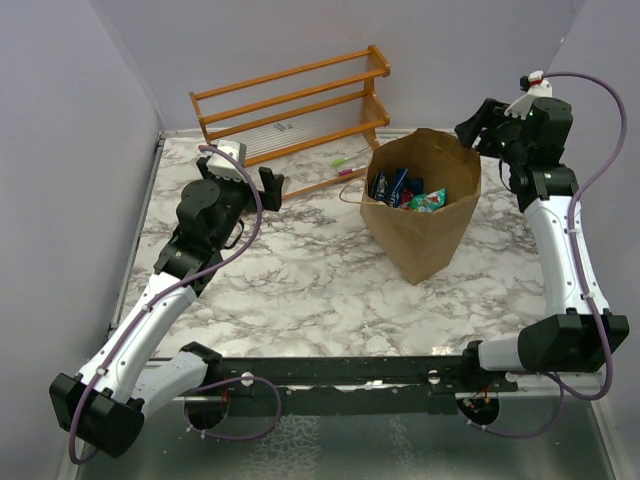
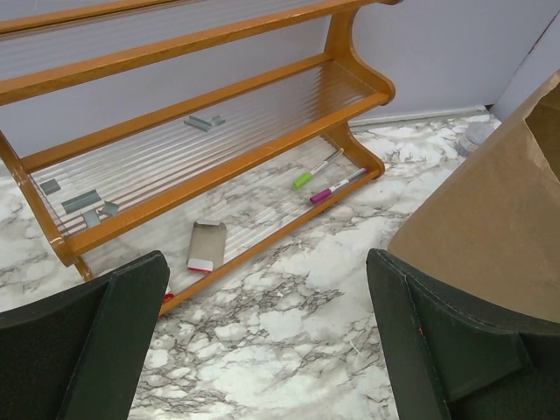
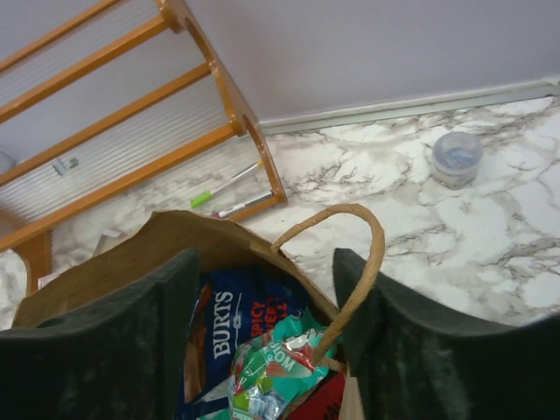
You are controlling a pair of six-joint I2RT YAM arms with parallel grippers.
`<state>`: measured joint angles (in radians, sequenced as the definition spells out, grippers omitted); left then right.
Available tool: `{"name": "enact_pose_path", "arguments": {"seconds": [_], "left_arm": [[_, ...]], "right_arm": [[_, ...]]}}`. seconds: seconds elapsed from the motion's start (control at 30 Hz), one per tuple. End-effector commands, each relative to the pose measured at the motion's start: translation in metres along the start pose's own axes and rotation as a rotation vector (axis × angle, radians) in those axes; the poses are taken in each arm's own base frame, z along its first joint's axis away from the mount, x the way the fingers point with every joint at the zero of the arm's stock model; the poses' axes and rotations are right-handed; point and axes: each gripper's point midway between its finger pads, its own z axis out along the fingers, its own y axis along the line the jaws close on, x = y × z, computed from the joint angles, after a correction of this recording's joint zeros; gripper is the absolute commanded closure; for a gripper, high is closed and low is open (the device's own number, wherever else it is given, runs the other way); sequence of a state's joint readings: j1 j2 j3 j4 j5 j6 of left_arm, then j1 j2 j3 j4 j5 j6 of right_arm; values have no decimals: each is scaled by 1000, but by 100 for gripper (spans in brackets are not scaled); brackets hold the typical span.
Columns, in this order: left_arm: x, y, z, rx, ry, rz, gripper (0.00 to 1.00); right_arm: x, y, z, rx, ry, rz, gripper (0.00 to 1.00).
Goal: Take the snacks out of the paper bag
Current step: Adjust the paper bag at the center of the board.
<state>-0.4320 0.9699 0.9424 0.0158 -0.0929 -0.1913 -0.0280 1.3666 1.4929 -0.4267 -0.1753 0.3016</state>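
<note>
While the shiny blue and teal foil snack packets (image 3: 262, 350) are lying inside the large brown kraft paper bag (image 1: 425, 235) toward the tabletop's (image 1: 300, 280) far right corner, the right jaws are closing around its paper handle; the left jaws are idling wide open alongside.

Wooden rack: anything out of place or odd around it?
A green marker and a purple marker lie loose on the tabletop under the wooden rack, a small flat carton nearby. Stray clutter; nothing spilled or broken.
</note>
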Motion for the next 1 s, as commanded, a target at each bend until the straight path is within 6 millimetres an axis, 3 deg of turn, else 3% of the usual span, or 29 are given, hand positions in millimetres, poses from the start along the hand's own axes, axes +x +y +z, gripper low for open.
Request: {"name": "enact_pose_path", "arguments": {"seconds": [0.0, 0.2, 0.27, 0.4, 0.53, 0.77, 0.97], "left_arm": [[-18, -7, 0, 30, -33, -14, 1], [-21, -7, -3, 29, -53, -20, 1], [-19, -6, -2, 27, -49, -20, 1], [-17, -8, 1, 34, -40, -22, 1], [-15, -7, 2, 32, -35, -18, 1], [-13, -9, 3, 41, -31, -21, 1], [-15, -9, 2, 43, -35, -22, 1]], "right_arm": [[1, 17, -1, -106, -11, 18, 41], [8, 18, -2, -122, -13, 22, 61], [9, 17, -1, -118, -13, 20, 72], [3, 13, 0, -100, -46, 2, 79], [-10, 23, -7, -138, -63, -4, 95], [-40, 57, -39, -288, -163, -64, 99], [-71, 60, -47, -264, -217, -112, 99]]}}
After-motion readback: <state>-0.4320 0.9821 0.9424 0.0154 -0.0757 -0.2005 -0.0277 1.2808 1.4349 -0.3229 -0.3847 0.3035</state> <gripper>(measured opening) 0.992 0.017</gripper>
